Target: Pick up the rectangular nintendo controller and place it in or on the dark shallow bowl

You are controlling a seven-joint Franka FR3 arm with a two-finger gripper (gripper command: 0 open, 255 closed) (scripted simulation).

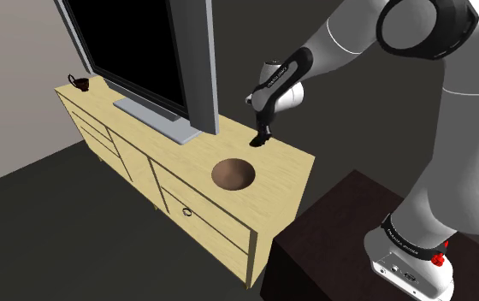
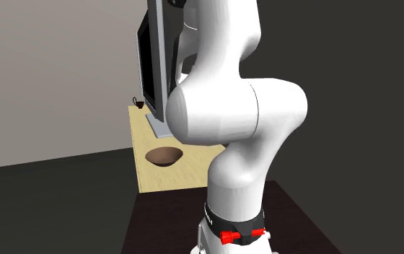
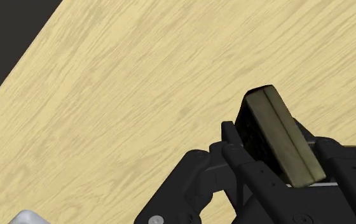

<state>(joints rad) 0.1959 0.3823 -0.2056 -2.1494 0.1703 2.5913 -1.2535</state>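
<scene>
Pinching the olive-and-black rectangular controller [image 3: 285, 137] edge-on, the pincer [image 1: 258, 138] sits low over the desk [image 1: 285, 158] near the dark-brown shallow bowl [image 1: 233, 174], so grasp looks done; left: lift, shift over the bowl, release.

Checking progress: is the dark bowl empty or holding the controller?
Empty. The bowl shows a bare brown inside; the controller is clasped between the fingers.
</scene>
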